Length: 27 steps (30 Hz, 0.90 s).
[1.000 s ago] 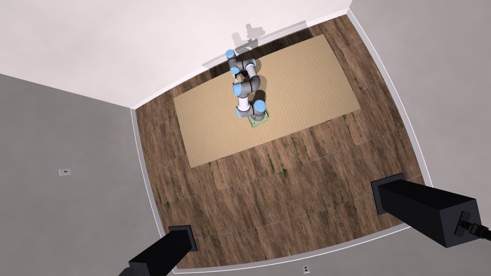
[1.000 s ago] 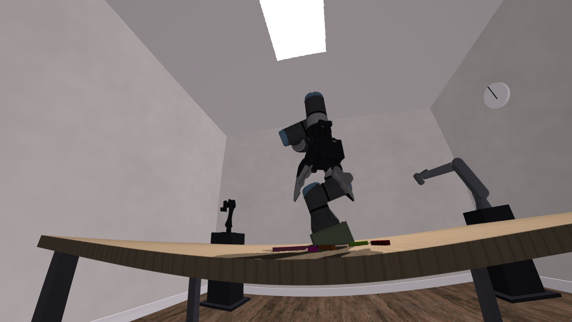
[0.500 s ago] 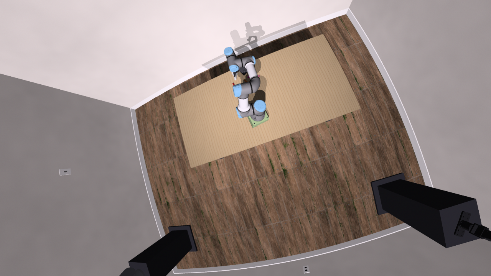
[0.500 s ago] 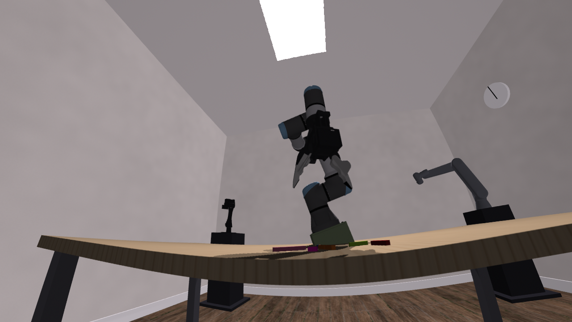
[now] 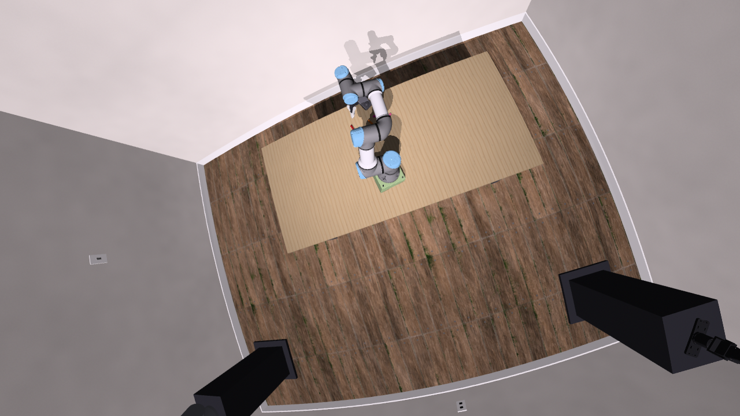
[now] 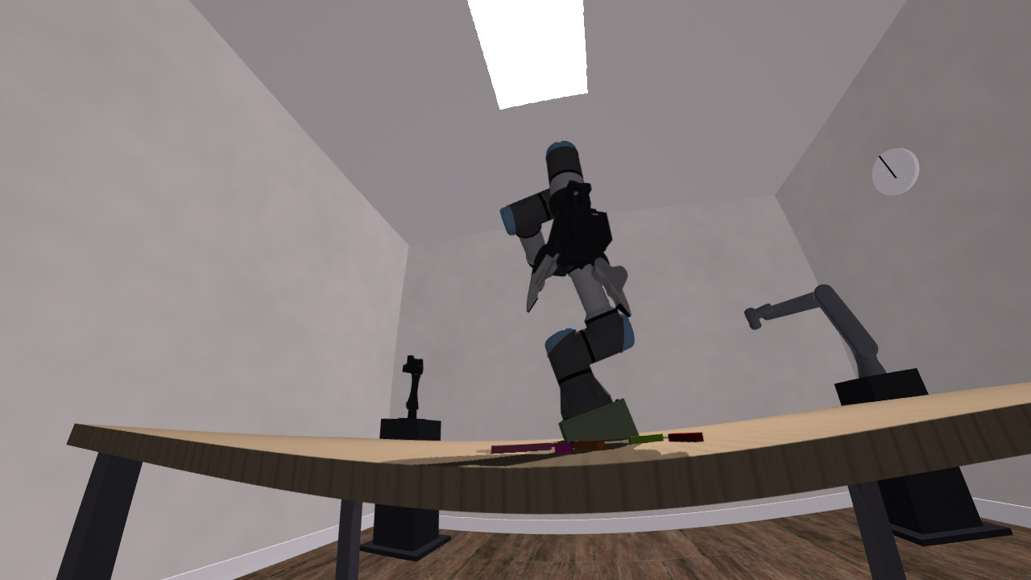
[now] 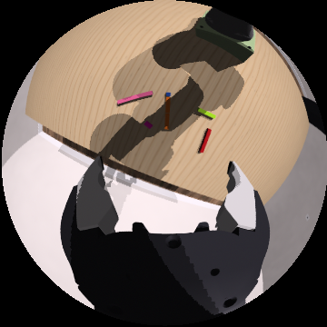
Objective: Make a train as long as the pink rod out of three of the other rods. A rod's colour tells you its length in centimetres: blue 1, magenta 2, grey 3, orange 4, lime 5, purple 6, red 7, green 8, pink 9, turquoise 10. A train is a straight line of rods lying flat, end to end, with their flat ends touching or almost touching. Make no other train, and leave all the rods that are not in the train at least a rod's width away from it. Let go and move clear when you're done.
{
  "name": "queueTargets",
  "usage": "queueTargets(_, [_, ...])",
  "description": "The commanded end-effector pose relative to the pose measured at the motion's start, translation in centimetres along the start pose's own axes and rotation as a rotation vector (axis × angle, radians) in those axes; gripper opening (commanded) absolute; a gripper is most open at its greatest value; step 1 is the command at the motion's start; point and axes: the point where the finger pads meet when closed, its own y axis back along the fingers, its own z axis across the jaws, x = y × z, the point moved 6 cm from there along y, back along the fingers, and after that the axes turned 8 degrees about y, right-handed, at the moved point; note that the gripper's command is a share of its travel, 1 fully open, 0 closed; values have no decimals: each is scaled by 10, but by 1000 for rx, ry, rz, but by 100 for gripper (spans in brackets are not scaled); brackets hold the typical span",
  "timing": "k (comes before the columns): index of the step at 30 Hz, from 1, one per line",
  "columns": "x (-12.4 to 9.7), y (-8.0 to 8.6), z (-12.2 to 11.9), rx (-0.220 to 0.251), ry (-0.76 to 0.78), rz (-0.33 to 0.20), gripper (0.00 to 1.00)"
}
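top view: we look steeply down from high up, far off, with the whole counter point(image 5: 444, 118) point(image 6: 238, 450) point(image 7: 73, 77) and floor point(image 5: 414, 310) point(image 6: 612, 552) in frame. exterior: we sit low and closer, near counter-edge height, facing the arm point(image 5: 381, 126) point(image 6: 577, 353) and tilted up toward the ceiling point(image 6: 360, 86). wrist: closest, past the fingers, down onto the counter. all three share the counter.

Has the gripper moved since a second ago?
Yes: in the exterior view the gripper has risen, its fingertips now higher above the green base block.
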Motion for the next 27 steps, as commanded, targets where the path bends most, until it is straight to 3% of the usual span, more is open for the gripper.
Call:
queueTargets(1, [2,11,1,-11,-1,19,100])
queueTargets(27, [2,18,1,-11,-1,19,100])
